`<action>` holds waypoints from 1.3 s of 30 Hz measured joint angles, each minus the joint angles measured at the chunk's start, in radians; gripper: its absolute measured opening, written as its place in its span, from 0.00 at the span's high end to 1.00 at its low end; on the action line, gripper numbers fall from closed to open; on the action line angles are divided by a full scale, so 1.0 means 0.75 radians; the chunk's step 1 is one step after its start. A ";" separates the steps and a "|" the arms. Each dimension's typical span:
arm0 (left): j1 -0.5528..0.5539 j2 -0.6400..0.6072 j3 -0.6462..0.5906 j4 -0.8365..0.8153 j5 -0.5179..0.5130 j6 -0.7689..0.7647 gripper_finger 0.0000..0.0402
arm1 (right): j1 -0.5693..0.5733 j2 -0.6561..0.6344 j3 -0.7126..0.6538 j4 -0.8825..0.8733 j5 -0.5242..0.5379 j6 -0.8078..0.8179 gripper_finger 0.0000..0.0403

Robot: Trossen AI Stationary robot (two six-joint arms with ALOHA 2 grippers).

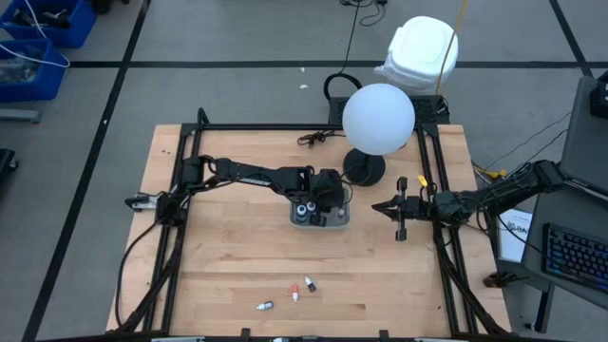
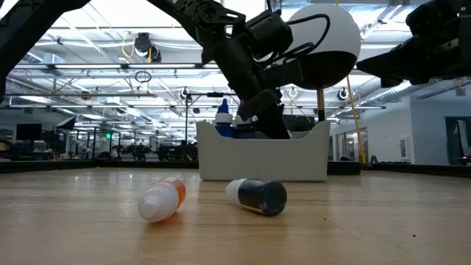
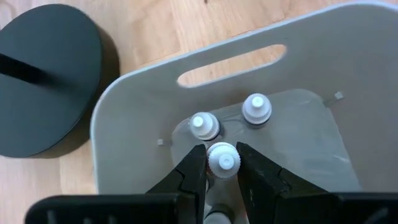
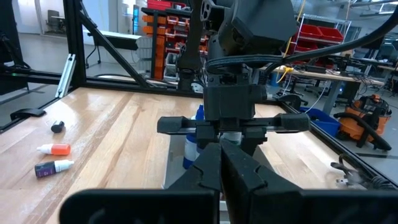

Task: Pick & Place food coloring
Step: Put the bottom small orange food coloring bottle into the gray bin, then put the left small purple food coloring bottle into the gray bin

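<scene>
I am holding my left gripper [image 3: 222, 169] down inside the pale grey plastic tray with a slotted handle [image 3: 230, 57], at centre frame in the high view, its fingers [image 3: 193, 171] clamped on the white cap of a small dropper bottle of food coloring [image 3: 222, 158]; three more white-capped bottles [image 3: 204, 125] are standing just beside it on the tray floor. Judging by this, I am at the placing step: the bottle looks seated, so the next move calls for opening the jaws and lifting straight up without knocking the neighbours. My right gripper [image 1: 377, 206] is waiting with fingers together at right of centre, beside the tray. Still to collect: three small bottles [image 1: 302, 286] lying near the lower middle of the high view; in the low view, an orange one [image 2: 163, 199] and a dark one [image 2: 257, 196] are lying on their sides. The surface is a light wooden tabletop [image 1: 228, 256] in a black frame, carrying a white globe lamp on a black round base [image 1: 378, 118]. Beyond, an open industrial hall with shelving is showing.
</scene>
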 joint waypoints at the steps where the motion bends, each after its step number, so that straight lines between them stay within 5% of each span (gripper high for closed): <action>1: 0.000 0.000 0.000 0.000 0.016 0.004 0.81 | 0.000 0.000 0.000 0.000 0.000 0.000 1.00; 20: 0.023 0.056 0.005 0.056 0.060 -0.053 0.80 | 0.000 -0.001 0.000 0.011 0.000 -0.046 1.00; 34: 0.009 0.028 0.004 0.031 0.088 -0.144 0.43 | 0.000 -0.001 0.000 0.010 0.000 -0.026 1.00; 39: -0.068 -0.126 0.005 -0.046 -0.095 -0.152 0.36 | 0.000 -0.001 0.000 0.010 0.000 -0.014 1.00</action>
